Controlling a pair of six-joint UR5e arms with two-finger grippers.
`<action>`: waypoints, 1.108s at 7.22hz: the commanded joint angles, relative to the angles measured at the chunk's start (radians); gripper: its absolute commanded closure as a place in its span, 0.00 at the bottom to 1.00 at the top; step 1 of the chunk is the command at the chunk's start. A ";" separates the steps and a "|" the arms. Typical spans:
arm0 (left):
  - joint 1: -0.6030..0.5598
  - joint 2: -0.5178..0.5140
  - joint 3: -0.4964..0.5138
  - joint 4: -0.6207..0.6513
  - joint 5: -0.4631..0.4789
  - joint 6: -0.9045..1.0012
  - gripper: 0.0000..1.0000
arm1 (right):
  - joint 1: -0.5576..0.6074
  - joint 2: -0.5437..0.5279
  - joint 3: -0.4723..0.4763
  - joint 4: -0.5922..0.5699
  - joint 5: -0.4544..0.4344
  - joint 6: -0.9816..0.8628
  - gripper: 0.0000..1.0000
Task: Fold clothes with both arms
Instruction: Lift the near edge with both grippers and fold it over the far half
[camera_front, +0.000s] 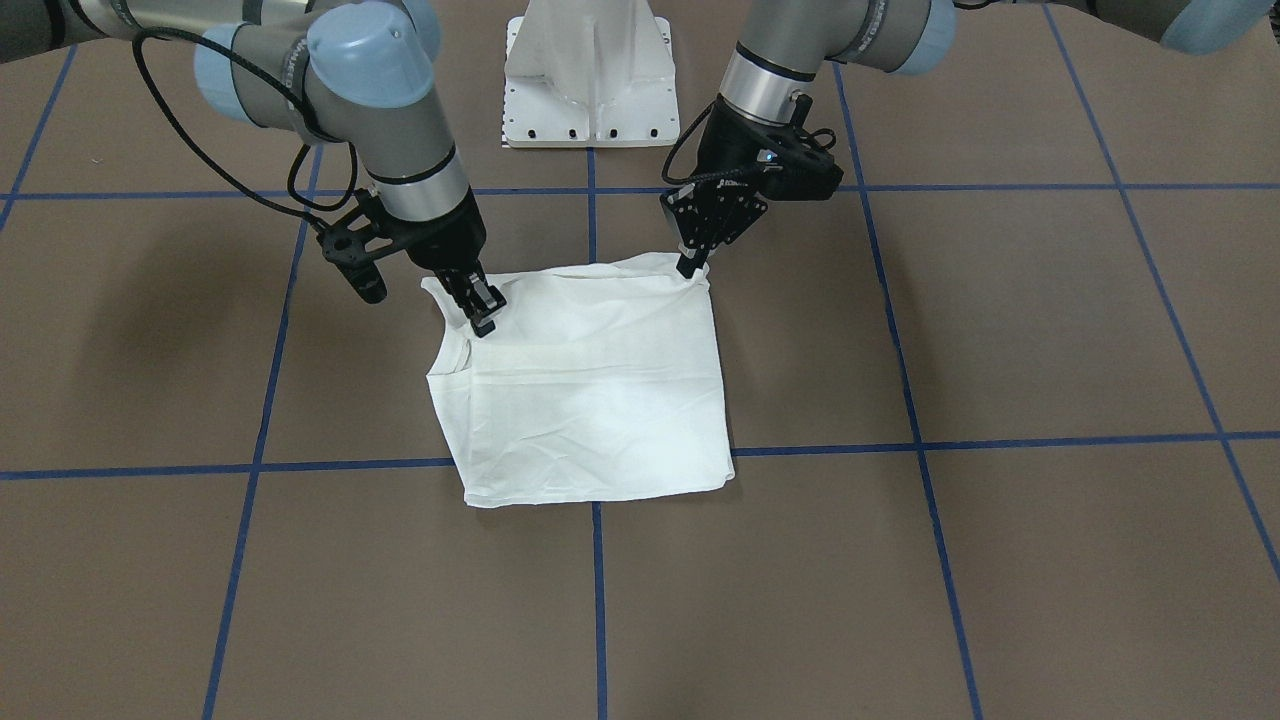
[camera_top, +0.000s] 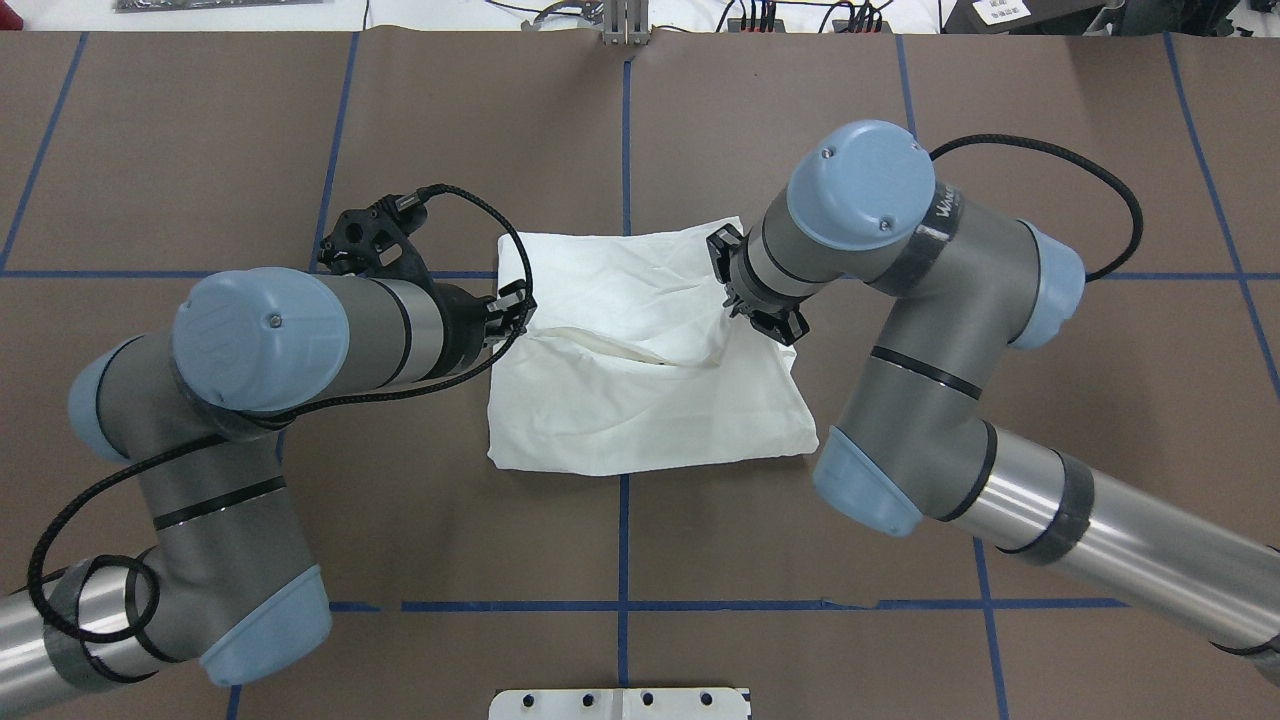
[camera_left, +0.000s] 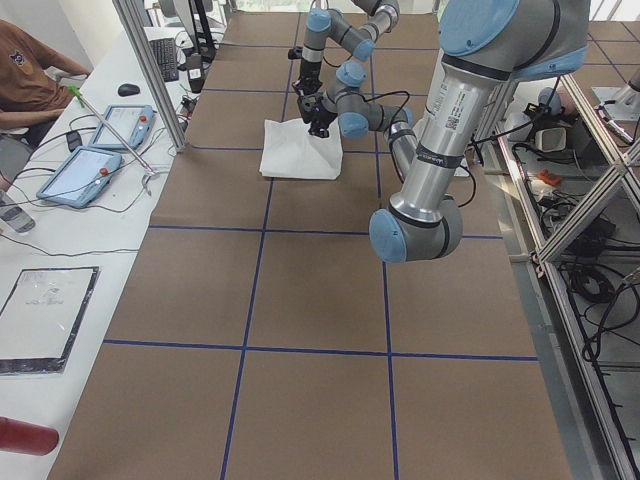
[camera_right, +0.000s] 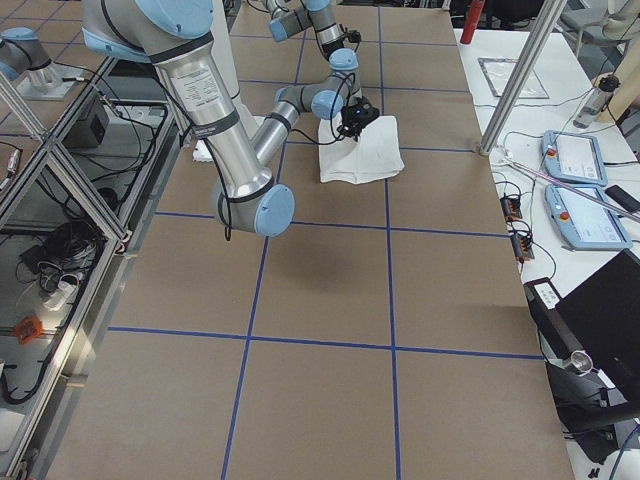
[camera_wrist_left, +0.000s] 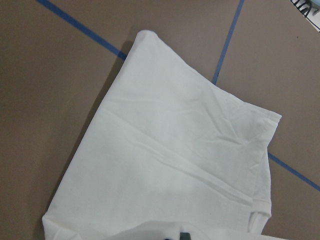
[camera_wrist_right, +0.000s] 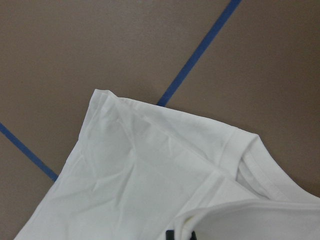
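The clothes are one white shirt (camera_front: 590, 400), folded into a rough square in the middle of the brown table (camera_top: 640, 410). My left gripper (camera_front: 692, 265) is shut on the shirt's near corner on my left side (camera_top: 518, 310). My right gripper (camera_front: 482, 315) is shut on the opposite near edge. Between the two grippers the top layer is raised into a loose fold. The left wrist view shows the shirt (camera_wrist_left: 165, 160) spread out below the fingers. In the right wrist view, the shirt's folds and edges are visible.
The white pedestal base (camera_front: 590, 80) stands at the robot's side of the table. Blue tape lines (camera_front: 598, 600) mark a grid on the brown cover. A side table holds tablets (camera_left: 100, 130), and a person (camera_left: 30, 75) sits at it.
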 joint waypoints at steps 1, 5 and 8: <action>-0.052 -0.058 0.207 -0.140 0.002 0.038 1.00 | 0.032 0.086 -0.180 0.082 0.006 -0.064 1.00; -0.182 -0.101 0.389 -0.242 0.002 0.188 0.34 | 0.116 0.172 -0.417 0.197 0.058 -0.285 0.00; -0.213 -0.100 0.389 -0.242 0.000 0.210 0.34 | 0.248 0.147 -0.440 0.194 0.185 -0.490 0.00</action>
